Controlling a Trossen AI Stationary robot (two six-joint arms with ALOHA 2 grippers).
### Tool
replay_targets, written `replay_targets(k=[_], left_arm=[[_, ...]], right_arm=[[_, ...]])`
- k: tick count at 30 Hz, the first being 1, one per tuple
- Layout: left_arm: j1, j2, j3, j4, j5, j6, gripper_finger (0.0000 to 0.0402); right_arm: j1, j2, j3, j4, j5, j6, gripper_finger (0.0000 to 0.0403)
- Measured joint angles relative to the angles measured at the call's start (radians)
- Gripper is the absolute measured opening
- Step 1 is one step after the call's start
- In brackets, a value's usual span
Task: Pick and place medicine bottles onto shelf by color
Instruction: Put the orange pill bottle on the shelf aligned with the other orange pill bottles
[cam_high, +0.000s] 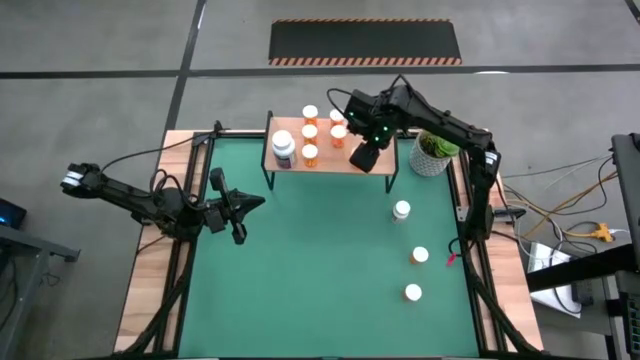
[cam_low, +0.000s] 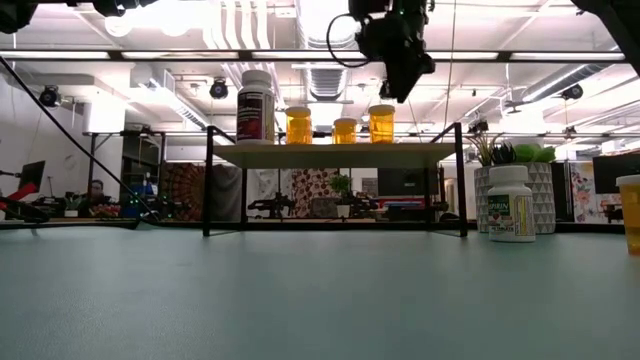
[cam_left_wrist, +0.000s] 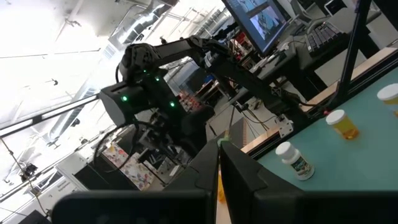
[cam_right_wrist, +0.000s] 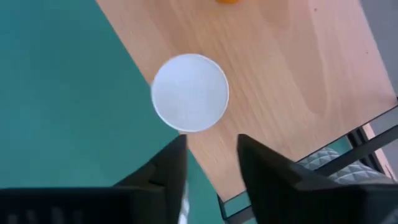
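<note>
Right gripper: hangs above the shelf's right part, pointing down — its fingers are spread with nothing between them; a white cap sits on the board just ahead of them.
Left gripper: waits over the green mat at the tabletop's left, well apart from the bottles; jaws close together, holding nothing.
Shelf: light-wood board on black legs at the far edge of the mat.
Bottles on shelf: a larger white-and-dark bottle at the left end, orange bottles beside it — three orange ones show in the low view.
Bottles on mat: a white bottle and two more capped bottles down the right side.
Plant pot: right of the shelf.
</note>
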Motion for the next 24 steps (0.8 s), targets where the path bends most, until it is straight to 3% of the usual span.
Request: replay_targets(k=[9,24], left_arm=[[0.000,0.000,0.000,-0.003,0.000,0.000,0.0000],[0.000,0.000,0.000,-0.004,0.000,0.001,0.0000]], right_arm=[[0.000,-0.002,-0.074,0.002,0.002,-0.041,0.0019],[0.020,-0.002,-0.093,0.182,0.001,-0.027,0.0009]])
